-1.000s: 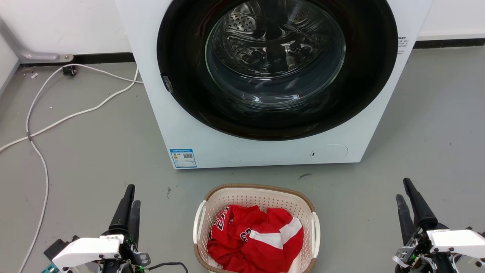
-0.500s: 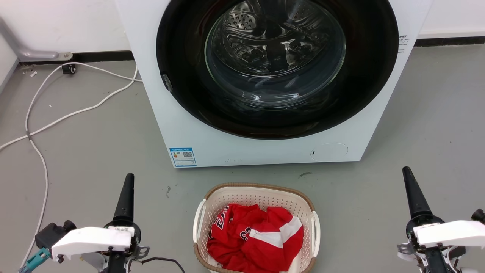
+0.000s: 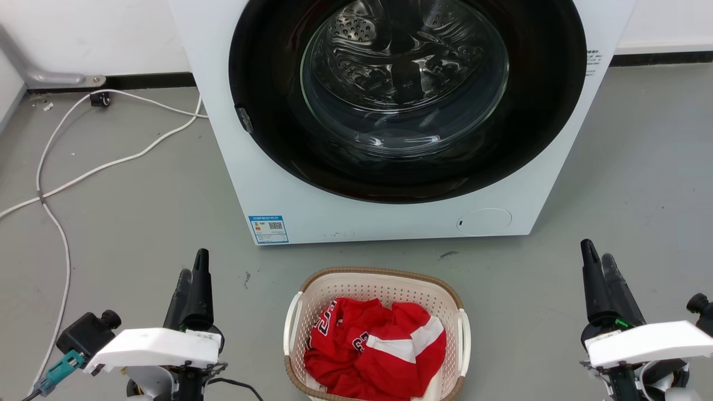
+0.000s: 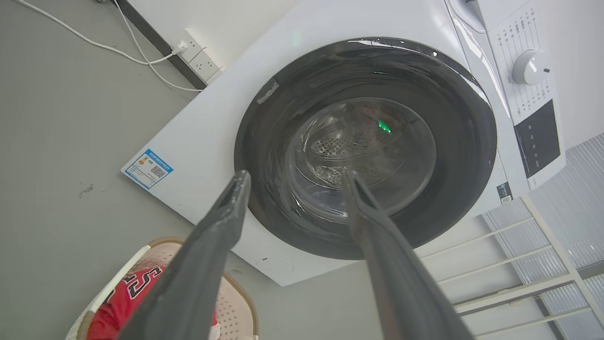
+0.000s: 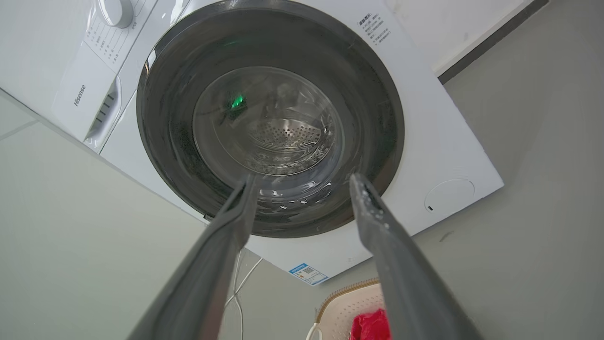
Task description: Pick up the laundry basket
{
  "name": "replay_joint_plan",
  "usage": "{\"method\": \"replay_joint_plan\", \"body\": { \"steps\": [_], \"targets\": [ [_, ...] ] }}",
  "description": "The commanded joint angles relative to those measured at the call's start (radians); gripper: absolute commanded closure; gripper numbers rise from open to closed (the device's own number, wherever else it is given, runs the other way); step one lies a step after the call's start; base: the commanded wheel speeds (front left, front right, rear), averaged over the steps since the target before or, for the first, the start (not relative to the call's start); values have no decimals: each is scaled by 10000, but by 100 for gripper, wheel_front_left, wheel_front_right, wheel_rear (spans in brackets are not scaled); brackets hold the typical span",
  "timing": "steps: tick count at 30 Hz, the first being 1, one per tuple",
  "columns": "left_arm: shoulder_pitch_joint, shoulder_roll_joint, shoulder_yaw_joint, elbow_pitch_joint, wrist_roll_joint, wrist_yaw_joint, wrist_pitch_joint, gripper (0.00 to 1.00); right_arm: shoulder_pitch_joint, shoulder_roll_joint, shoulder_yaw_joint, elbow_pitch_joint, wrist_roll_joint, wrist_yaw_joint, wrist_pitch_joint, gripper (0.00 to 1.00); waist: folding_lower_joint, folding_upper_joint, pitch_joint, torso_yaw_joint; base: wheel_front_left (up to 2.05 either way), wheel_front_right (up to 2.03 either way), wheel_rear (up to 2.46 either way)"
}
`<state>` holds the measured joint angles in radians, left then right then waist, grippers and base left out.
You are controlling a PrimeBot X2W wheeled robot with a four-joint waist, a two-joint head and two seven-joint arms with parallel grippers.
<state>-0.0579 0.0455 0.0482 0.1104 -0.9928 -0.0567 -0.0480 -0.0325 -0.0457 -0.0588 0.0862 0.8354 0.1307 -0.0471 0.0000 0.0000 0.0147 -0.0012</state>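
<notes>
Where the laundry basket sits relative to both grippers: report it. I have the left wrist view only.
Observer: The laundry basket stands on the floor in front of the washing machine, between the left gripper and the right gripper, touching neither.
Operator: Give me the right gripper's state.
Observer: In the right wrist view its jaws stand apart, holding nothing.
Operator: Now the basket's right-hand handle.
Observer: The white right handle is uncovered; the red garment lies inside the rim, not draped over it.
</notes>
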Motion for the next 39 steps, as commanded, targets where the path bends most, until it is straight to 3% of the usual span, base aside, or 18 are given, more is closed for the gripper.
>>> {"method": "replay_joint_plan", "body": {
  "steps": [1,39],
  "targets": [
    [-16,41,-36,-235,371,46,-105,0,-6,-32,51,-260,-460,1,-109,0,0,0,5,2,0,0,0],
    [361,52,-445,-735,4878,237,-1218,0,505,-51,262,-841,-5448,1,-1228,0,0,0,36,38,0,0,0]
  ]
}}
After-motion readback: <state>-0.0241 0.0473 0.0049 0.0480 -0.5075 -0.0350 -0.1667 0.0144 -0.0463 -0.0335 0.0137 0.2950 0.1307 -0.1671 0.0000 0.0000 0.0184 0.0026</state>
